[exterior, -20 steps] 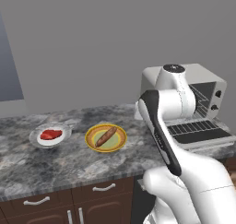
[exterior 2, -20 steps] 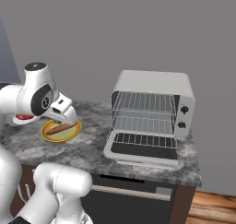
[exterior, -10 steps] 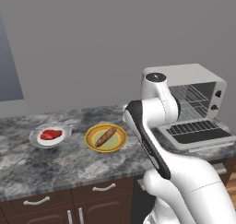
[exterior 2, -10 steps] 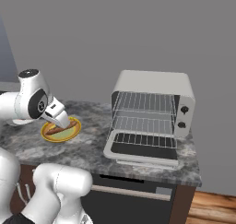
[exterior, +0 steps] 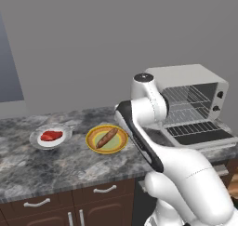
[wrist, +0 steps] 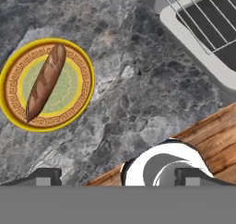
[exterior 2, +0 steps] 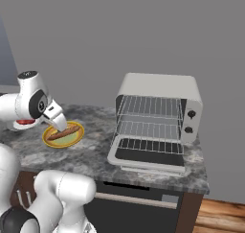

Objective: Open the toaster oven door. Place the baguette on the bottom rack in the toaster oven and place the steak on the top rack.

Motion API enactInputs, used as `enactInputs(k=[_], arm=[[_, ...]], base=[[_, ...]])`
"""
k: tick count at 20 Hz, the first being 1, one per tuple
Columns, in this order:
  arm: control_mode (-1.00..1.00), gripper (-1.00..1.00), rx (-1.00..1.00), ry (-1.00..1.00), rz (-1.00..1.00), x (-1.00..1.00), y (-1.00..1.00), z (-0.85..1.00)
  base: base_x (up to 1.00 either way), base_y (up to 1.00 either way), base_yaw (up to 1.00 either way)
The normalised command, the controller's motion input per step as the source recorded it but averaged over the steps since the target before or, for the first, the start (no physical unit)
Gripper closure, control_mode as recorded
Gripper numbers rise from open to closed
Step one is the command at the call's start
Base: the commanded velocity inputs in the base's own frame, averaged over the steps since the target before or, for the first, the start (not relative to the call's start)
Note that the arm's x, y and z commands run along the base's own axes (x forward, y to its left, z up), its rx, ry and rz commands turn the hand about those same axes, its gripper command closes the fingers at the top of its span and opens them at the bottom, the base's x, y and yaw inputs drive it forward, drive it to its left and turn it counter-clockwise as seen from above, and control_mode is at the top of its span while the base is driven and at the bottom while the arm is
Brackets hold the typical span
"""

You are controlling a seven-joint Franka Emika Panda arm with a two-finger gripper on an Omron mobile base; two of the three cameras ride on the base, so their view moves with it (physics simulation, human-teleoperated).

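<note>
Two fingers (wrist: pixel 46 176) on my gripper (wrist: pixel 117 176) stood wide apart, holding nothing, above the bread (wrist: pixel 46 81) on its yellow plate (wrist: pixel 82 103).

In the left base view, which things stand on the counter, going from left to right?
White round plate with red raw steak → yellow-rimmed green plate with golden-brown baguette → light-grey toaster oven, its door open.

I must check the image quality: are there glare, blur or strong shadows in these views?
Left base view: even, flat light, no glare on the toaster oven. Right base view: sharp, a soft shadow under the toaster oven door. Hand view: baguette crisp on its plate, countertop slightly soft.
</note>
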Motion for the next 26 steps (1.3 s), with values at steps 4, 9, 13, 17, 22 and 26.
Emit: enactInputs(k=[4,9,13,17,22,26], arm=[[-1.00,-1.00,0.00,0.05,-0.06,0.38,0.20,-0.39],[-1.00,-1.00,0.00,0.05,-0.05,0.36,0.09,-0.43],[-1.00,-1.00,0.00,0.01,-0.03,0.35,0.13,-0.30],[-1.00,-1.00,0.00,0.00,-0.03,0.34,0.18,-0.36],[-1.00,-1.00,0.00,0.00,-0.02,0.34,0.24,-0.37],[-1.00,-1.00,0.00,0.00,-0.01,0.39,0.23,-0.27]], base=[[0.00,0.00,0.00],[0.00,0.00,0.00],[0.00,0.00,0.00],[0.00,0.00,0.00],[0.00,0.00,0.00],[0.00,0.00,0.00]])
